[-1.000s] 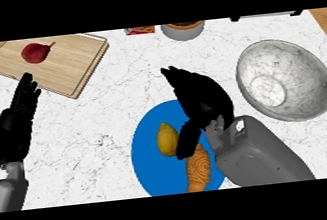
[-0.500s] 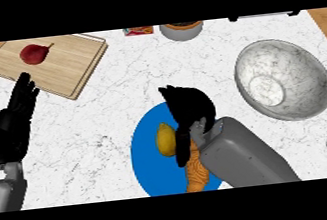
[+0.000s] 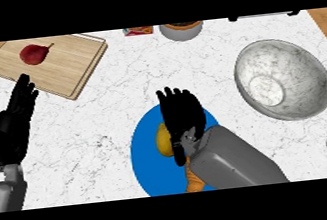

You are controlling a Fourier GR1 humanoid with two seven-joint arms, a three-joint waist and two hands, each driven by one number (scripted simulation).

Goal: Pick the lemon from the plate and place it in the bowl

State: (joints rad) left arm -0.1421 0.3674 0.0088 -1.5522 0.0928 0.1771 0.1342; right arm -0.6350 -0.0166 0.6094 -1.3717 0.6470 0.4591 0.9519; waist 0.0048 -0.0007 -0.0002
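A yellow lemon (image 3: pixel 163 139) lies on the blue plate (image 3: pixel 148 159) near the counter's front middle. My right hand (image 3: pixel 182 117) hovers directly over it, fingers straight and pointing away, covering the lemon's right side; only its left part shows. An orange thing (image 3: pixel 194 178) peeks out on the plate beside my right forearm. The grey marbled bowl (image 3: pixel 283 78) stands to the right, with nothing seen in it. My left hand (image 3: pixel 12 128) rests open at the left edge, fingers up.
A wooden cutting board (image 3: pixel 65 62) at the back left carries a red fruit (image 3: pixel 34 53). A small grey pot (image 3: pixel 182 30) and a red packet (image 3: pixel 139 31) sit at the counter's back edge.
My right hand has moved left and nearer, from just right of the lemon to above it, and now hides more of the lemon. The left hand has stayed still.
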